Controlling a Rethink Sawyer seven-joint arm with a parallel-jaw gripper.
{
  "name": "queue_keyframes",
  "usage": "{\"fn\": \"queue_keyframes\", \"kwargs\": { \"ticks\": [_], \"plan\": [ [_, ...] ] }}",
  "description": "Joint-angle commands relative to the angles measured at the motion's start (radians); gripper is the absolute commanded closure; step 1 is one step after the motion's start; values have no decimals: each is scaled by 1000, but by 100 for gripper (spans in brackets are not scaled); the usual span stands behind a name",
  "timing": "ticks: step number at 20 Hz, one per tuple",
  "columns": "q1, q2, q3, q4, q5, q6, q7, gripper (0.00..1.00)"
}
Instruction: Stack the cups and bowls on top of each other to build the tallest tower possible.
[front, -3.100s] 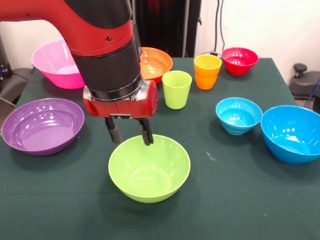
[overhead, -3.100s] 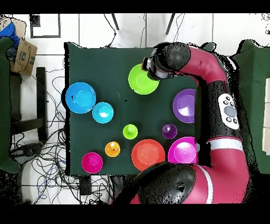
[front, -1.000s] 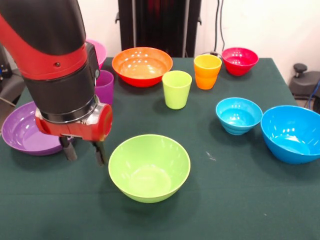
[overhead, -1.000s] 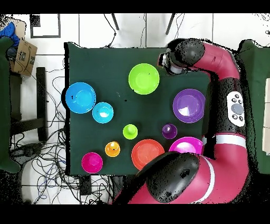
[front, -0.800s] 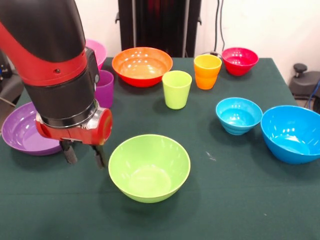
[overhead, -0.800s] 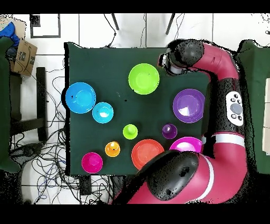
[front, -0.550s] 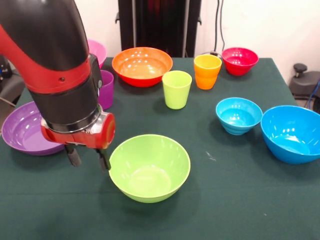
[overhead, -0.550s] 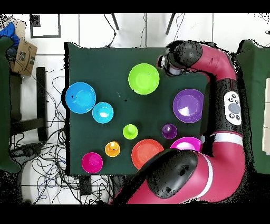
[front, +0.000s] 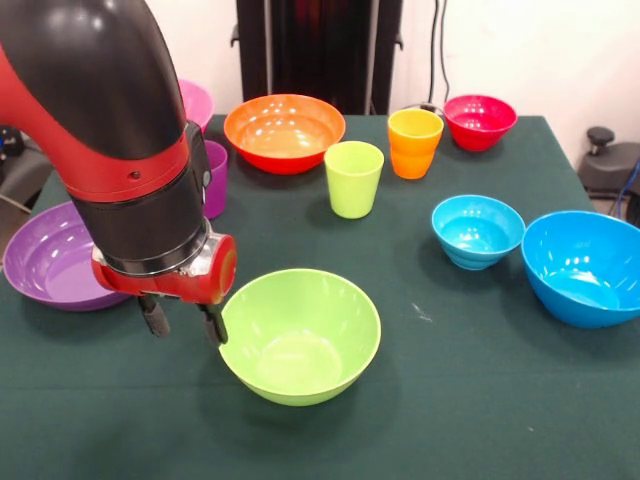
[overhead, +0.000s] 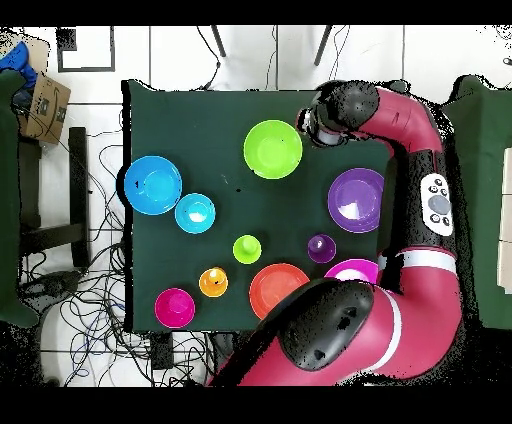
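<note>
Nearest, the gripper hangs low with fingers apart, one just beside the green bowl rim. Judged: a grasp being lined up; next, straddle that rim. Other bowls and cups sit unstacked beyond

Lime green bowl upright, empty, rim just beside hand. Shallow purple bowl on hand's other side, part hidden by arm. Purple cup, pink bowl, orange bowl beyond hand. Lime green cup, orange cup, red bowl, light blue bowl, big blue bowl nearly touching it; all upright, unstacked.
</note>
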Motion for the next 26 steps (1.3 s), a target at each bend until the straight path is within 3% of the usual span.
{"fn": "queue_keyframes", "kwargs": {
  "ticks": [1, 26],
  "plan": [
    [36, -28, 36, 80, -42, 67, -235, 0],
    [117, 8, 43, 62, -25, 33, -165, 0]
  ]
}}
